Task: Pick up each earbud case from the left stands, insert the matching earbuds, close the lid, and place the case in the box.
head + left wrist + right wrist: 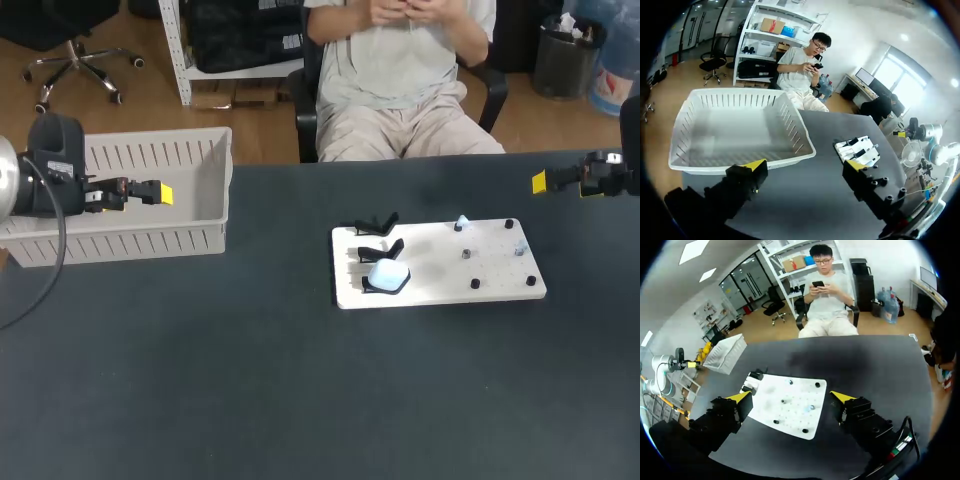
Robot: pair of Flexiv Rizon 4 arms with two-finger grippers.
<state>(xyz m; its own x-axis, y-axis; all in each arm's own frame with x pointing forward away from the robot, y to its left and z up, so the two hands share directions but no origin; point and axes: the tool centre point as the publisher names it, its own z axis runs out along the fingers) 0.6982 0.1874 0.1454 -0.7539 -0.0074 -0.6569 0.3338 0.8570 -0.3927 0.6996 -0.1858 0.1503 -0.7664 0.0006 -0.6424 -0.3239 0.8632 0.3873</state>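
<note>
Left gripper (805, 165) released, fingers wide apart, nothing between them; box (790, 120) just ahead of it, board (858, 150) further off beside the box. Right gripper (790, 396) also spread wide and holding nothing, hanging over the table (250, 380) with the board ahead and below. Head view puts the left gripper at the box on the left and the right gripper at the far right edge, well apart from the board. Only the head view shows the case (387, 277) clearly: 1 pale blue case, lid shut, sitting on the nearest stand at the board's left end. Stands (377, 224): 3 black, 2 bare, 1 with the case. Earbuds (461, 224): 2 small pale bits on the board's right half, apart from each other. Pegs (509, 224): 3 black plus 1 grey mid-board. Left wrist view shows the box's slatted walls; right wrist view shows more pegs on the board, case mostly hidden by a finger
</note>
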